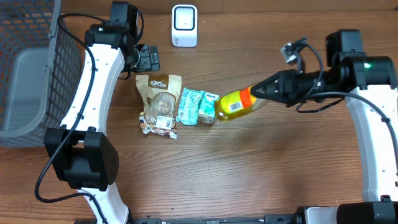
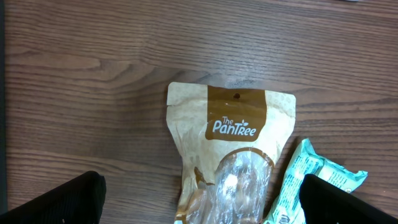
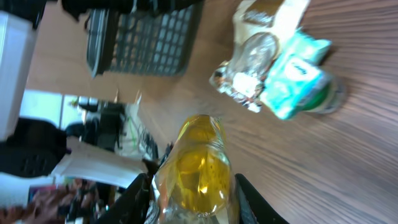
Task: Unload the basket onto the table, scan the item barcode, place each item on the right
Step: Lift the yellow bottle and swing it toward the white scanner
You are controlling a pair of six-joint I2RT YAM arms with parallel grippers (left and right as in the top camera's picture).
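Observation:
My right gripper (image 1: 260, 93) is shut on a bottle of yellow liquid (image 1: 236, 104) with an orange band and a white label patch facing up. It holds the bottle on its side above the table. In the right wrist view the bottle (image 3: 198, 165) fills the gap between the black fingers (image 3: 140, 194). The white scanner (image 1: 185, 25) stands at the back centre, apart from the bottle. My left gripper (image 1: 148, 59) hangs open over a brown PanTree pouch (image 2: 233, 143), holding nothing.
The brown pouch (image 1: 160, 99) lies beside a teal packet (image 1: 189, 106) and a second teal pack (image 1: 208, 107), which is clear of the bottle's base. A dark wire basket (image 1: 31, 68) with a grey bin inside stands at the left edge.

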